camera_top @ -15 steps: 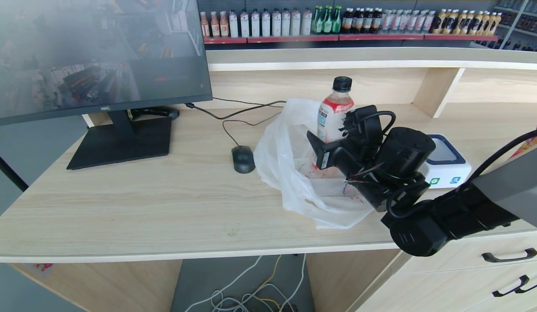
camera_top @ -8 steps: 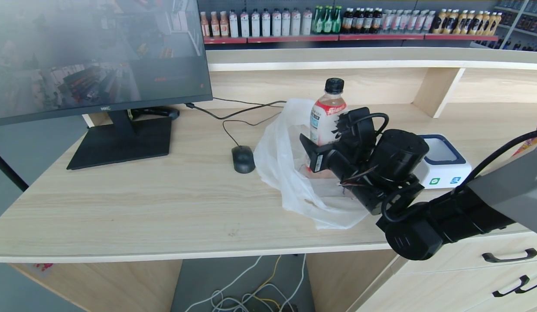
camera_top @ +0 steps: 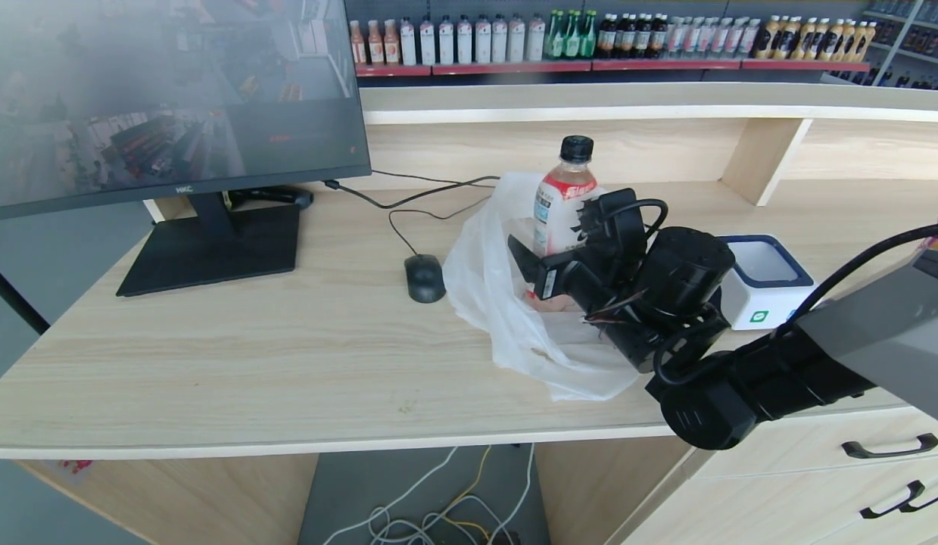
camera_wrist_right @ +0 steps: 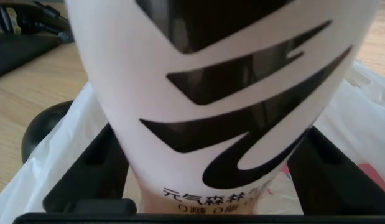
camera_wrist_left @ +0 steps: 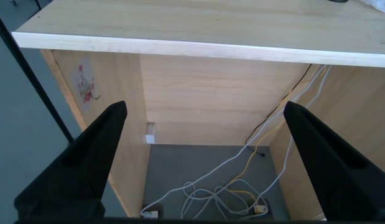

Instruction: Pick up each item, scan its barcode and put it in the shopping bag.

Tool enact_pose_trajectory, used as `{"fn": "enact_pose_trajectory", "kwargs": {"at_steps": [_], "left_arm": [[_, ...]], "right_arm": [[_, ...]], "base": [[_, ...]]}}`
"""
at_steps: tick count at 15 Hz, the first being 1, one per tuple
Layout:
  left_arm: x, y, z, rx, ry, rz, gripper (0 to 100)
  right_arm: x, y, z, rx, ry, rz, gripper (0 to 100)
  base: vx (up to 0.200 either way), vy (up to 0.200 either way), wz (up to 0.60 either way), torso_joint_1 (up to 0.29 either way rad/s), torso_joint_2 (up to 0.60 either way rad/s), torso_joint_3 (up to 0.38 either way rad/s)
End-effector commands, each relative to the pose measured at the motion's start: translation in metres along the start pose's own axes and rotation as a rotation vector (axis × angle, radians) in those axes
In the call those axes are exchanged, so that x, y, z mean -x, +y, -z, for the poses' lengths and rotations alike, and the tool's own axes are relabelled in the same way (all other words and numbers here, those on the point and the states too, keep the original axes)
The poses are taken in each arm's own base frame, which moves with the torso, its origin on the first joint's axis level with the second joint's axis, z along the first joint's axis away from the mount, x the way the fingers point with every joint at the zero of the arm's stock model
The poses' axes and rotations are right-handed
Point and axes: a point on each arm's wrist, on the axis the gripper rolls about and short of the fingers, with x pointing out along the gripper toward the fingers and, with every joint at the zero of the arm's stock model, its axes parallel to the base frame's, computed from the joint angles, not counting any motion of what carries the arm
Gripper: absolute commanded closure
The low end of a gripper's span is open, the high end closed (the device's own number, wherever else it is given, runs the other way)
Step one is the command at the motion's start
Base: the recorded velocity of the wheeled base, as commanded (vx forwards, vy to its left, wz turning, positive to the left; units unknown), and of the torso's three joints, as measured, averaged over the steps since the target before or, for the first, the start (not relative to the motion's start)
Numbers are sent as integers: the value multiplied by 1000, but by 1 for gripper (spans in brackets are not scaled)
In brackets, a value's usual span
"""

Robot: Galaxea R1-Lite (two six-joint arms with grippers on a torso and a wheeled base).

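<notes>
1. Head view: the right gripper [camera_top: 559, 253] is opening its jaws around the bottle [camera_top: 563, 200]. The bottle is upright, long axis vertical, over the open mouth of the shopping bag [camera_top: 499, 303] on the bench [camera_top: 287, 356].
2. Left wrist view: the left gripper [camera_wrist_left: 204, 109], jaws apart, hangs below the bench edge.
3. Right wrist view: the bottle [camera_wrist_right: 229, 93] sits between the jaws, with the shopping bag [camera_wrist_right: 360, 118] beyond. Release path is judged straight down.

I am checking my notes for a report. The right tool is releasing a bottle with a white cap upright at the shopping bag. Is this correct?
Not quite: the cap is black, not white, as the head view shows. The rest stands: the right tool is releasing the bottle upright at the shopping bag.
</notes>
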Motion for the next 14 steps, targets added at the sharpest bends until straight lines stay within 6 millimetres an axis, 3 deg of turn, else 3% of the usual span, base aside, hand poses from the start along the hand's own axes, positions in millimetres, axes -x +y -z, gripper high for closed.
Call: {"fn": "enact_pose_trajectory", "kwargs": {"at_steps": [1, 8, 11, 14], "left_arm": [[0, 0, 0, 0, 1, 0, 0], [0, 0, 0, 0, 1, 0, 0], [0, 0, 0, 0, 1, 0, 0], [0, 0, 0, 0, 1, 0, 0]], "right_arm": [[1, -1, 3, 2, 9, 3, 0], [-5, -10, -7, 27, -31, 30, 0], [0, -17, -40, 66, -82, 45, 0], [4, -22, -61, 94, -115, 55, 0]], "base": [[0, 0, 0, 0, 0, 0], [0, 0, 0, 0, 0, 0], [0, 0, 0, 0, 0, 0], [0, 0, 0, 0, 0, 0]]}}
